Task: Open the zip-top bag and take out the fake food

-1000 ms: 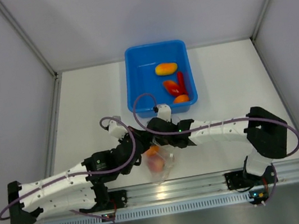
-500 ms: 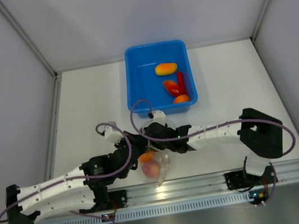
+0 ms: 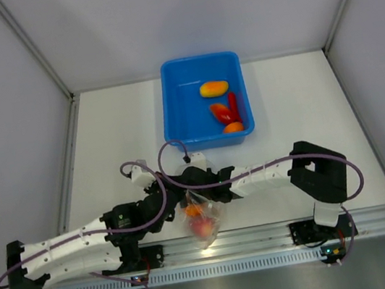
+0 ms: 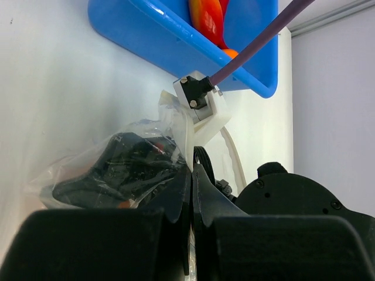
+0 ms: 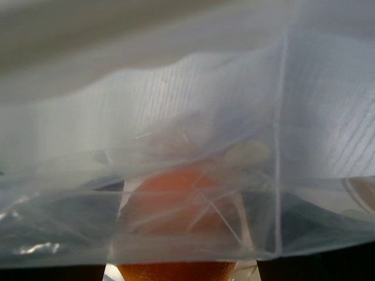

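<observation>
Zip-top bag [image 3: 214, 215] holds fake food [image 3: 201, 225], left fingers [image 4: 176, 199] pinch it, right fingers [image 3: 192, 191] unclear

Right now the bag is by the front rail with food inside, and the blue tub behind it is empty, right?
Not empty: the top view shows the blue tub holding orange and red fake food. The zip-top bag is by the front rail with food inside.

Left gripper [image 3: 179, 207] and right gripper [image 3: 196, 191] pull back toward the near rail [image 3: 265, 234] and slightly left, taking the zip-top bag [image 3: 206, 219] along (right arm [image 3: 317, 169] elbow swings left too), so the fake food [image 3: 201, 225] now hangs closer to the rail.
</observation>
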`<state>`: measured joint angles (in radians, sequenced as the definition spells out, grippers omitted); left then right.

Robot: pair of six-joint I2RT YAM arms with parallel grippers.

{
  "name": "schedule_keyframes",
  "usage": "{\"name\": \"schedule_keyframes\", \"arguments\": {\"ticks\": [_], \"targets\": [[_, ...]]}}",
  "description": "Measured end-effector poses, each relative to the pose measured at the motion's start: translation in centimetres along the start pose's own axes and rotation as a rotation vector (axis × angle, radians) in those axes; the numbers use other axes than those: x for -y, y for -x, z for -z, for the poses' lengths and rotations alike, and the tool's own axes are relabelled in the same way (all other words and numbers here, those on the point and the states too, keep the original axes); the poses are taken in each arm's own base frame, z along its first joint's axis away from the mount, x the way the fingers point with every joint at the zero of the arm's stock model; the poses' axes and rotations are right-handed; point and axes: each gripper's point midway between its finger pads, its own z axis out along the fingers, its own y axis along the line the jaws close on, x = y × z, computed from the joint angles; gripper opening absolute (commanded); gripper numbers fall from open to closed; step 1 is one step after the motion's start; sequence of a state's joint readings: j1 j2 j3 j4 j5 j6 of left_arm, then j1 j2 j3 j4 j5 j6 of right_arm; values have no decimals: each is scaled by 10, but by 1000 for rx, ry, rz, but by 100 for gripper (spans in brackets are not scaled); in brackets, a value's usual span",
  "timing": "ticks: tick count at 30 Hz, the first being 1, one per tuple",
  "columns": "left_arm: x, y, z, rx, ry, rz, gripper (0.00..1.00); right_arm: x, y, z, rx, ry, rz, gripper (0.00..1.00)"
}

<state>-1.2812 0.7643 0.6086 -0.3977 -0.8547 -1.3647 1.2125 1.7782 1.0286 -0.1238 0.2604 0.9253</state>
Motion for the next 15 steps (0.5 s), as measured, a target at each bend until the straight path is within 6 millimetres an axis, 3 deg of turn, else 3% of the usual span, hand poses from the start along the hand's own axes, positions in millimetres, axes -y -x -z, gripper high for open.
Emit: {"name": "schedule_keyframes", "arguments": {"ticks": [6,15], "targets": [[-3,-1,0,0,2,-3,0,8,-5,6,-20,-31,18,85],[0,-5,-2,-6,-1,5,0,25,-2,36,-31,-99,93,86]]}}
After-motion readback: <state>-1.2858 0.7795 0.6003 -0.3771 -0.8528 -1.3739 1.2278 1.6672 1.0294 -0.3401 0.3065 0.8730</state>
